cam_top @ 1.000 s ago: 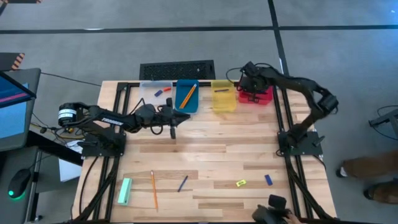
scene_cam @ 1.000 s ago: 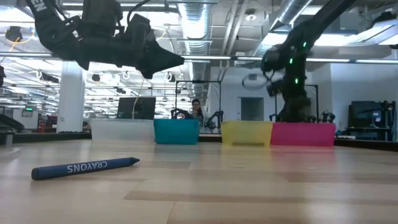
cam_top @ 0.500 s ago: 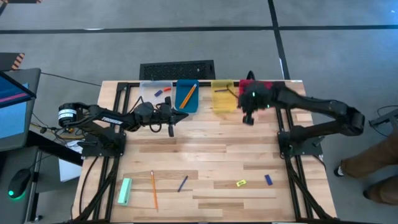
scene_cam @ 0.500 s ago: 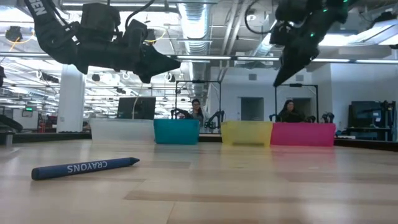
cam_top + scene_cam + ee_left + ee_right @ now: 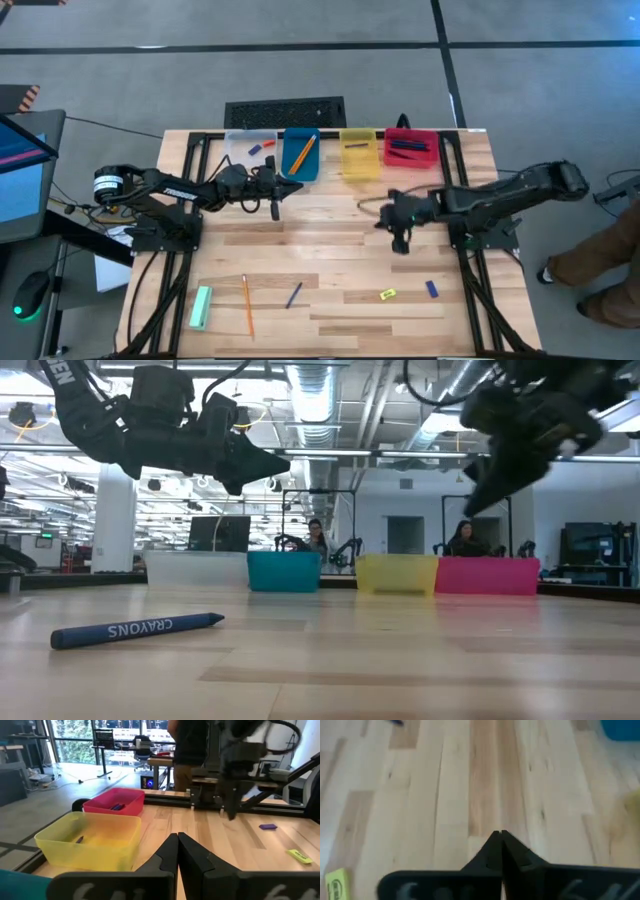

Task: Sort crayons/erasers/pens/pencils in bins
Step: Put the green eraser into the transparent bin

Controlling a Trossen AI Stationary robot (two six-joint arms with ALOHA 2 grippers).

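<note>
Both claws are pressed together and carry nothing. The left claw (image 5: 277,209) hangs above the wooden surface (image 5: 330,250) just in front of the blue bin (image 5: 300,155); its fingers meet in a point in the left wrist view. The right claw (image 5: 400,243) hovers over the middle of the surface, in front of the yellow bin (image 5: 359,154) and red bin (image 5: 411,147), its fingers touching in the right wrist view.

The four bins stand in a row at the far edge: the clear bin (image 5: 250,148) with a red and a blue piece inside, the blue one with orange pencils (image 5: 301,153), the yellow one with a small dark piece, the red one with dark pens (image 5: 405,146).

On the near part of the surface lie a green block (image 5: 201,307), an orange pencil (image 5: 246,304), a blue crayon (image 5: 294,294), a yellow eraser (image 5: 388,294) and a blue eraser (image 5: 432,289), all apart from one another.
</note>
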